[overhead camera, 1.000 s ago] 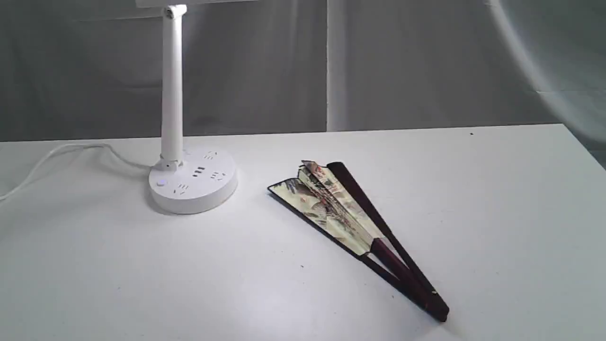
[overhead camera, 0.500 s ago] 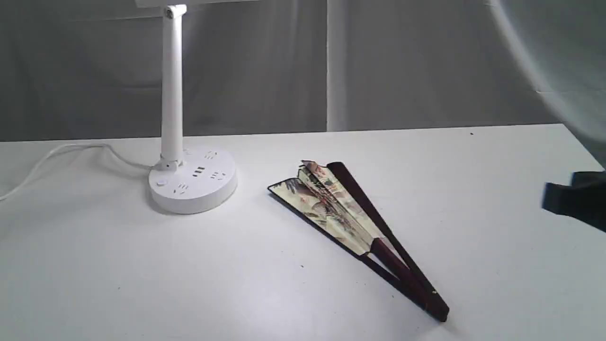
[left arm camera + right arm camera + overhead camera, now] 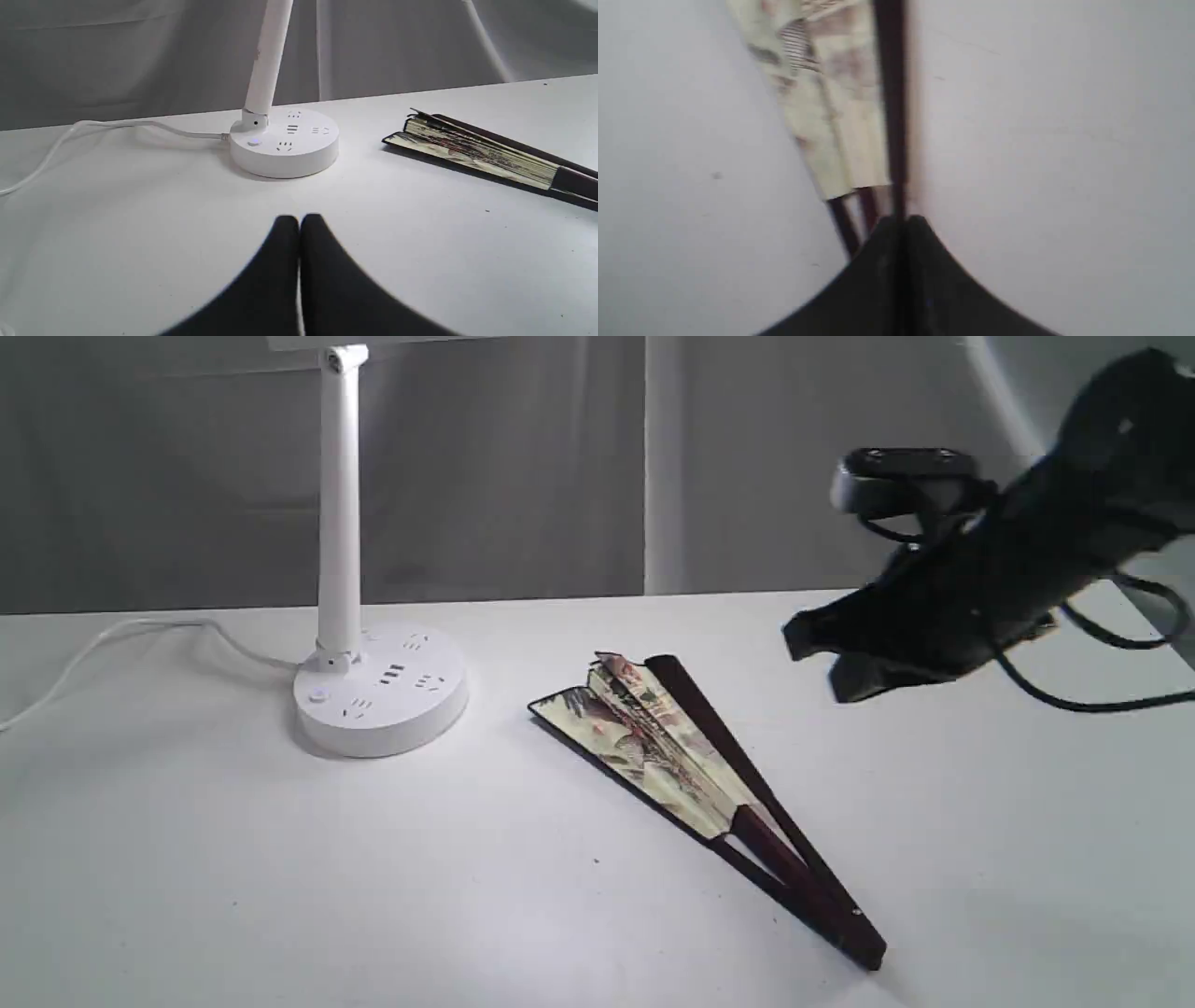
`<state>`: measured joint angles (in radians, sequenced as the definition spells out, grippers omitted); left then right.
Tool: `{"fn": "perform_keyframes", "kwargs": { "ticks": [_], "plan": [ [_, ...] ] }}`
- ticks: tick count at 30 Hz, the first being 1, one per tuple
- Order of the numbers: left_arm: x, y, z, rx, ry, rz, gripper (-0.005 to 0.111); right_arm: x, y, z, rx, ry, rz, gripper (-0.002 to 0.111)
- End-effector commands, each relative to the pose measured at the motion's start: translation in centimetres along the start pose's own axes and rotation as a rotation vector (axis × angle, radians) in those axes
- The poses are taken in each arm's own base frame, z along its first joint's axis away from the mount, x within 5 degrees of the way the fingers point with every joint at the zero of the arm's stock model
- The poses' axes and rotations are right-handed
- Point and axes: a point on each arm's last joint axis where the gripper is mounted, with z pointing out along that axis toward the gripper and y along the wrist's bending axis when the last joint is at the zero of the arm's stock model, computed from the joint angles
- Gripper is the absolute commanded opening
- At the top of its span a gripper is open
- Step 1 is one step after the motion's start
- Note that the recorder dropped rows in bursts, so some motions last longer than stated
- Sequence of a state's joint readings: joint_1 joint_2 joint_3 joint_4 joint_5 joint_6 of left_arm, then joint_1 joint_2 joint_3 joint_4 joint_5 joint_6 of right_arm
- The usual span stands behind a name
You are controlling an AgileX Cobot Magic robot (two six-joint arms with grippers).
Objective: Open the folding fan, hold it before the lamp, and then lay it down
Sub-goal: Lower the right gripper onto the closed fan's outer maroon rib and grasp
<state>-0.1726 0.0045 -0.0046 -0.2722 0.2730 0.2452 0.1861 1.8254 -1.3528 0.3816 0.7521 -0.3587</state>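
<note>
The left gripper (image 3: 299, 223) is hanging low over the white table (image 3: 233, 877), its fingers pressed together and empty. Ahead of it the folding fan (image 3: 653, 756) is lying flat on the table, only a little spread, its painted end pointing toward the lamp (image 3: 378, 695). The right gripper (image 3: 812, 665) is hovering above the table near the fan, not touching it, fingers together, holding nothing. The lamp is standing further back on the left.

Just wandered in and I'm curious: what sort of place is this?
Likely a staged test bench, not a home: bare white table, grey curtain behind, only a lamp and folding fan laid out.
</note>
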Motion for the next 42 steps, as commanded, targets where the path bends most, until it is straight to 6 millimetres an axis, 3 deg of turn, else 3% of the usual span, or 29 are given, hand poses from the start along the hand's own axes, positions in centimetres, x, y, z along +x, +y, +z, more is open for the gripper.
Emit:
{"fn": "perform_keyframes", "kwargs": {
  "ticks": [1, 5, 11, 17, 25, 31, 37, 42],
  "plan": [
    [0.1, 0.1, 0.0, -0.007, -0.006, -0.002, 0.0, -2.2, 0.4, 1.7, -0.248, 0.045, -0.029, 0.0],
    [0.1, 0.1, 0.0, -0.007, -0.006, -0.002, 0.0, -5.0, -1.8, 3.2, -0.435, 0.063, 0.038, 0.0],
    [0.1, 0.1, 0.0, -0.007, -0.006, -0.002, 0.0, -7.2, -5.9, 5.7, -0.42, 0.013, 0.105, 0.0],
    [0.1, 0.1, 0.0, -0.007, -0.006, -0.002, 0.0, -6.7, -7.9, 9.2, -0.365, 0.033, 0.085, 0.0],
    [0.1, 0.1, 0.0, -0.007, -0.006, -0.002, 0.0, -5.3, -8.8, 12.5, -0.348, 0.071, 0.028, 0.002],
    [0.1, 0.1, 0.0, -0.007, -0.006, -0.002, 0.0, -4.4, -9.1, 14.3, -0.342, 0.102, 0.038, 0.025],
    [0.1, 0.1, 0.0, -0.007, -0.006, -0.002, 0.0, -3.8, -7.9, 16.1, -0.359, 0.14, 0.025, 0.055],
    [0.1, 0.1, 0.0, -0.007, -0.006, -0.002, 0.0, -3.1, -6.4, 17.2, -0.413, 0.198, 0.014, 0.061]
  ]
}}
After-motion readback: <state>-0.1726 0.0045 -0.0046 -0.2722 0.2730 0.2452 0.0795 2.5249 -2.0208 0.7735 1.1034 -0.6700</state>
